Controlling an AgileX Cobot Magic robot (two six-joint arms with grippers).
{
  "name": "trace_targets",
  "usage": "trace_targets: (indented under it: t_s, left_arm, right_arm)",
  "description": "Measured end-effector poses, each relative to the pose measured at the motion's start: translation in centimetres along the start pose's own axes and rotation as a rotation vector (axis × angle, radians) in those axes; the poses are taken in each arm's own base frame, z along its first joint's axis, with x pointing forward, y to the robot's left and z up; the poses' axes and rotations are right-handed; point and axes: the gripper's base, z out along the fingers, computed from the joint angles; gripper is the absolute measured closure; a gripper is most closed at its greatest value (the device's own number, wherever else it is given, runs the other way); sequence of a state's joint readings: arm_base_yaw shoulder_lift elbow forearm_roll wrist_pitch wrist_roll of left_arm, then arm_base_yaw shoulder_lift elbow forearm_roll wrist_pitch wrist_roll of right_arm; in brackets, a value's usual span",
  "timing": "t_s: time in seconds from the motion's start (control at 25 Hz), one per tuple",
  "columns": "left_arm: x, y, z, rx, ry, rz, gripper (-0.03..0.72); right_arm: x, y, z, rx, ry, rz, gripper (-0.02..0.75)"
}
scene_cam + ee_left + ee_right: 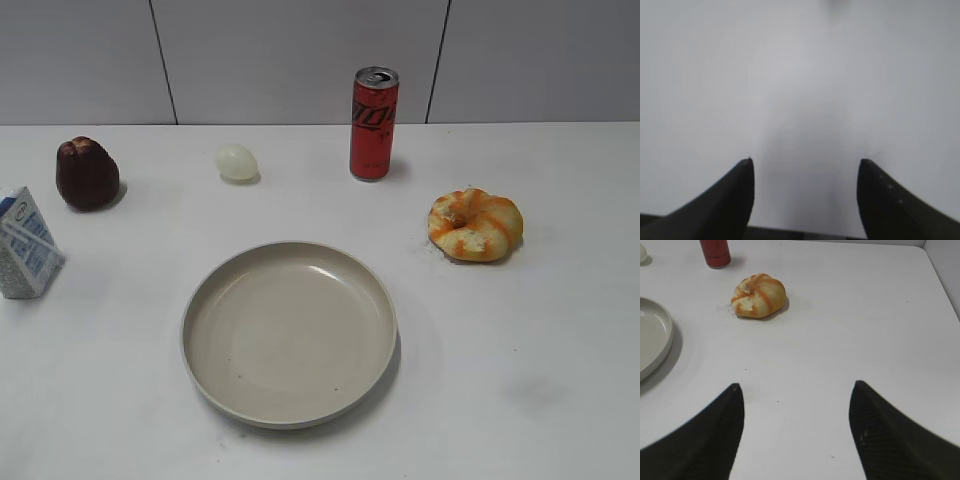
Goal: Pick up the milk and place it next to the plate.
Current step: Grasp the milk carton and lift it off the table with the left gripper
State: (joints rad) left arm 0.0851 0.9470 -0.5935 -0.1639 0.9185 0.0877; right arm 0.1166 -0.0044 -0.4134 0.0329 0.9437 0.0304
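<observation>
Task not begun: milk (27, 245) untouched, well apart from plate (215, 375). Our left gripper (805, 167) and right gripper (796, 392) jaws apart, nothing between them.

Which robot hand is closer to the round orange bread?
Right. The right end effector sees the round orange-striped bread bun ahead on the white table; the left end effector sees only blank table.
</observation>
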Motion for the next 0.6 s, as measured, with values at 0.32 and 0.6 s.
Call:
trace_targets:
  t_s: [0.32, 0.6]
  left_arm:
    - [-8.3, -1.3, 2.5, 0.009, -0.109, 0.096, 0.024]
    - [-14.2, -1.7, 6.8, 0.007, -0.086, 0.098, 0.029]
  right_arm:
    - [0.0, 0.0, 0.0, 0.0, 0.0, 0.0, 0.238]
    - [0.0, 0.0, 0.0, 0.0, 0.0, 0.0, 0.238]
